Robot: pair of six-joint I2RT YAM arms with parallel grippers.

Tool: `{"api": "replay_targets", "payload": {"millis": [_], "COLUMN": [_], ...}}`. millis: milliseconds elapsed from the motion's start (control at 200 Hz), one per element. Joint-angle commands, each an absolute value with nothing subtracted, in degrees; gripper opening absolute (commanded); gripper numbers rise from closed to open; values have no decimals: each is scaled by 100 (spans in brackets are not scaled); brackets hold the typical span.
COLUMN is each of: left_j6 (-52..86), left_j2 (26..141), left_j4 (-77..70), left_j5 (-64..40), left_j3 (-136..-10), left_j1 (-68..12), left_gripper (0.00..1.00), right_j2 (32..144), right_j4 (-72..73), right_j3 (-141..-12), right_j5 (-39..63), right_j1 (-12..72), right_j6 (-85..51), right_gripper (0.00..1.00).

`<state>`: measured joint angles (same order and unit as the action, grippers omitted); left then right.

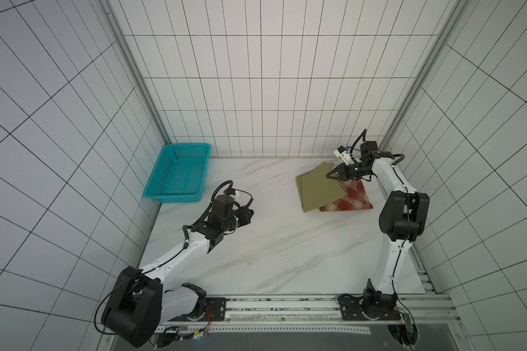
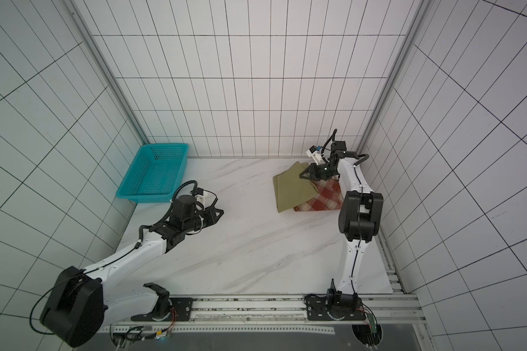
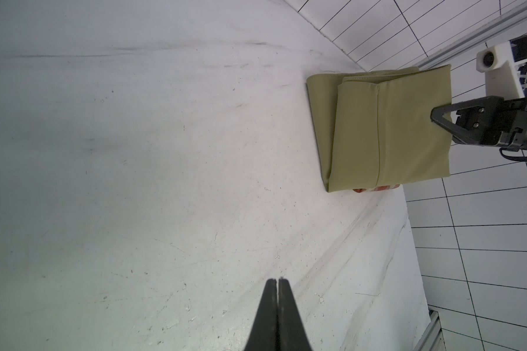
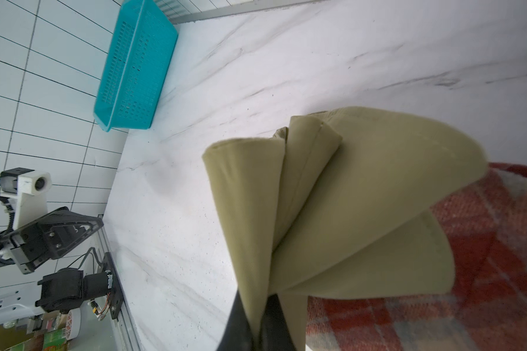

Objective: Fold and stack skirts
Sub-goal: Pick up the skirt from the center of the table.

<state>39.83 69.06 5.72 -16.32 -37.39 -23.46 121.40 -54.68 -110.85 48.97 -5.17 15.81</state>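
at the far right corner of the table (image 1: 271, 249), the right gripper (image 4: 257, 307) has its jaws clamped on a bunched edge of the olive skirt (image 1: 318, 191) and holds that edge raised. the olive skirt is folded and lies partly over the folded plaid skirt (image 1: 352, 200), offset toward the table centre. both folds appear done; the stack is judged placed but not squared. the left gripper (image 3: 64, 282), jaws pressed together on nothing, hovers well apart, near the teal basket (image 1: 172, 198). judged remaining: lower, release, align.
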Motion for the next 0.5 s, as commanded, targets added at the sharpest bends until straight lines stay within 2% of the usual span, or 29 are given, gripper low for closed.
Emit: {"api": "replay_targets", "payload": {"millis": [0, 155, 495], "left_j6": [4034, 4016, 4064], "left_j2": [6986, 7088, 7345], "left_j4": [676, 679, 678], "left_j5": [-1626, -1568, -1639], "left_j3": [-3923, -3969, -4151], "left_j1": [-2312, -2312, -2312], "left_gripper": [0, 0, 0], "right_j2": [12373, 12671, 12456], "right_j4": [-6451, -7011, -6946], "right_j3": [-12038, -12530, -12233], "right_j5": [5465, 5610, 6210], "right_j1": [-688, -886, -1535], "right_j6": [2122, 2353, 2319], "right_gripper": [0, 0, 0]}}
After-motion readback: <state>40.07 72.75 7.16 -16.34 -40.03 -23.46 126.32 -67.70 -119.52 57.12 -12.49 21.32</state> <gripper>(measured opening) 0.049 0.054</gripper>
